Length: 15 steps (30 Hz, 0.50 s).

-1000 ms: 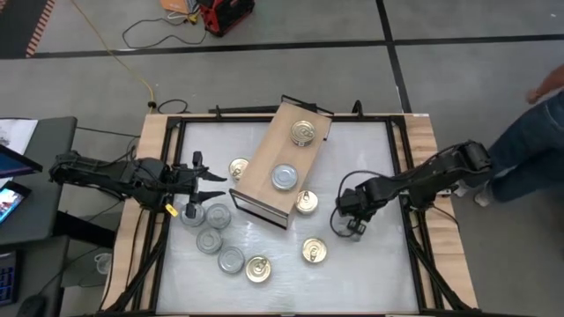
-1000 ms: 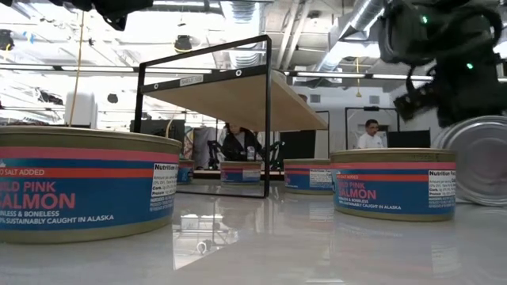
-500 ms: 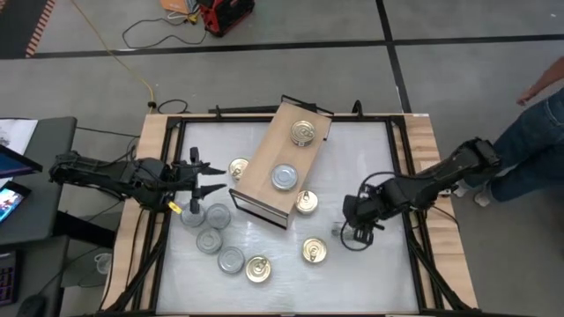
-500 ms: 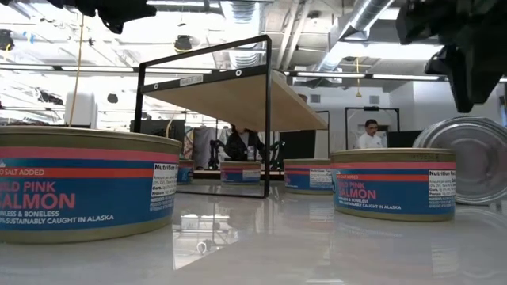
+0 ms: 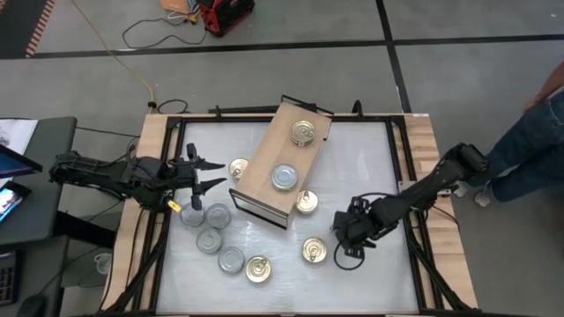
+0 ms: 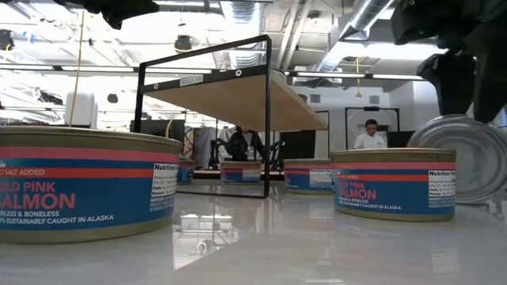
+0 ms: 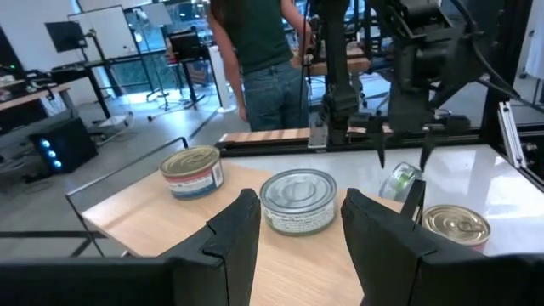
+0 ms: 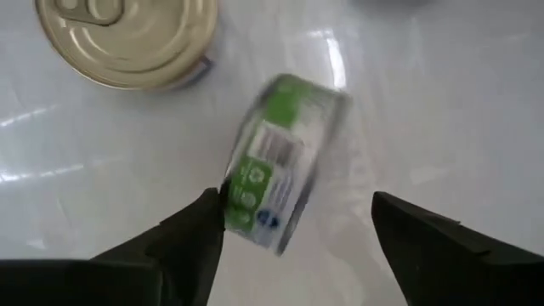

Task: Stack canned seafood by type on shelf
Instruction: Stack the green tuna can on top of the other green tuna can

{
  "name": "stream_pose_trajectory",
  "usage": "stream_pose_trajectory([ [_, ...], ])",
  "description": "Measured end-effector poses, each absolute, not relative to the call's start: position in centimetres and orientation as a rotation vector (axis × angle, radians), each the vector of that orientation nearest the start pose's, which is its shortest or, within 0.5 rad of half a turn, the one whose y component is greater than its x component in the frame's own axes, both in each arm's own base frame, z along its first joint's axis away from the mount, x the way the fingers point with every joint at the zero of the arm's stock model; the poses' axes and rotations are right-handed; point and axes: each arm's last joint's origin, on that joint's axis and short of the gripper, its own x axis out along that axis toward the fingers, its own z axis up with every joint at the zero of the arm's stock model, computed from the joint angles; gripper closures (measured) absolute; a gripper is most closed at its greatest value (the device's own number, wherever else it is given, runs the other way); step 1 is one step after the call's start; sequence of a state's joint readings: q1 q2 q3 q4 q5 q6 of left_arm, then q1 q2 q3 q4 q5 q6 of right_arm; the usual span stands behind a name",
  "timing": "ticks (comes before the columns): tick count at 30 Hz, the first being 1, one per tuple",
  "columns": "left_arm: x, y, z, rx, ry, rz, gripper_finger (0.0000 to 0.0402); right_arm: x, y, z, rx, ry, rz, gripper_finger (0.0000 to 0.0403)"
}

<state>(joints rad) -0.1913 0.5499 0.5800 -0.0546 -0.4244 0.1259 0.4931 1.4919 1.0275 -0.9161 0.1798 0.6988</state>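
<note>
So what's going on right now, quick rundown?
Right gripper jaws open over a green-label tin on its edge. Left gripper open, hovering beside the shelf. Two tins on the shelf top. Gold-lid tin close by.

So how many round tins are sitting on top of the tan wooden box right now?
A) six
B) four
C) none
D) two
D: the high view shows just two tins on the flat top of the tan wooden box, one gold-lidded round tin towards its far end and one silver-lidded round tin nearer the middle; the other tins all lie on the white tabletop.
</note>
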Motion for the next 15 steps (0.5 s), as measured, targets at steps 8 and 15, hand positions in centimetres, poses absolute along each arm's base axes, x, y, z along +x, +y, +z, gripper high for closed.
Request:
stream_pose_trajectory([
  [8, 13.2, -1.4, 30.6, 0.132, 0.043, 0.202, 0.0241, 24.3, 12.4, 19.8, 0.118, 1.343, -0.237, 0.0092],
  [15, 13.2, -1.5, 30.6, 0.132, 0.042, 0.182, 0.0241, 24.4, 12.1, 19.5, 0.182, 1.354, -0.312, 0.0107],
])
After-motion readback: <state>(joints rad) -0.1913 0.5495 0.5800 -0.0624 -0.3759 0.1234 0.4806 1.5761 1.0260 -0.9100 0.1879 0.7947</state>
